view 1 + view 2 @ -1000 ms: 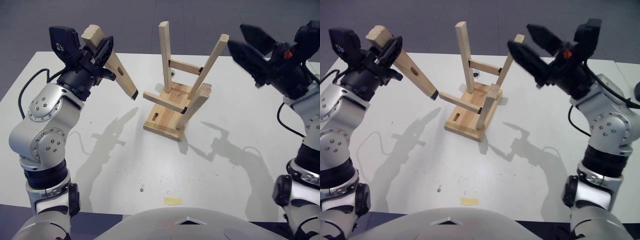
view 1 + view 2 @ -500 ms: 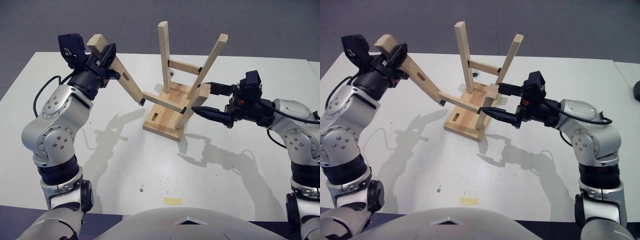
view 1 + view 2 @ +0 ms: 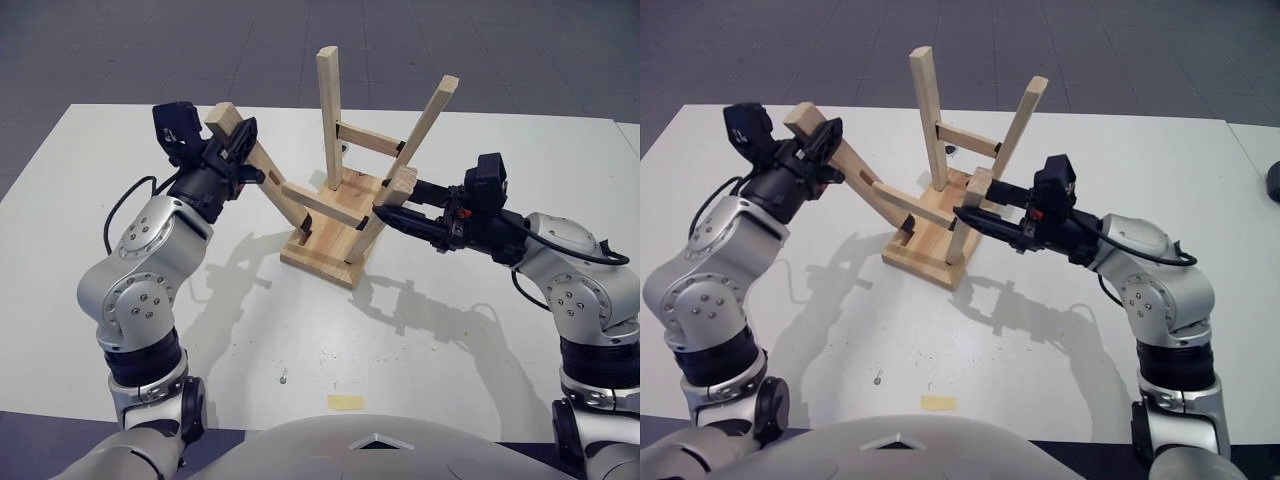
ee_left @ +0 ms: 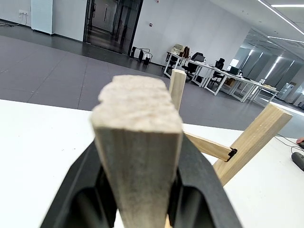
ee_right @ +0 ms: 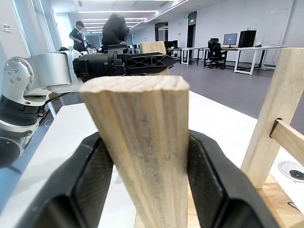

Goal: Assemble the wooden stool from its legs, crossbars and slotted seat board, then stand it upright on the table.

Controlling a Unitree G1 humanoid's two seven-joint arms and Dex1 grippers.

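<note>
Right gripper (image 3: 400, 200) swung onto mounted leg (image 3: 372, 232); left gripper (image 3: 237, 152) clamps rough-sawn leg (image 4: 137, 142)

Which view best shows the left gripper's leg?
Left eye view: the leg shows full length, left gripper toward seat board; right eye view alike. Left wrist view shows its end face, right wrist view its tip.

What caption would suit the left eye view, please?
Left gripper clamps one leg, right gripper another, on the upturned stool.
</note>
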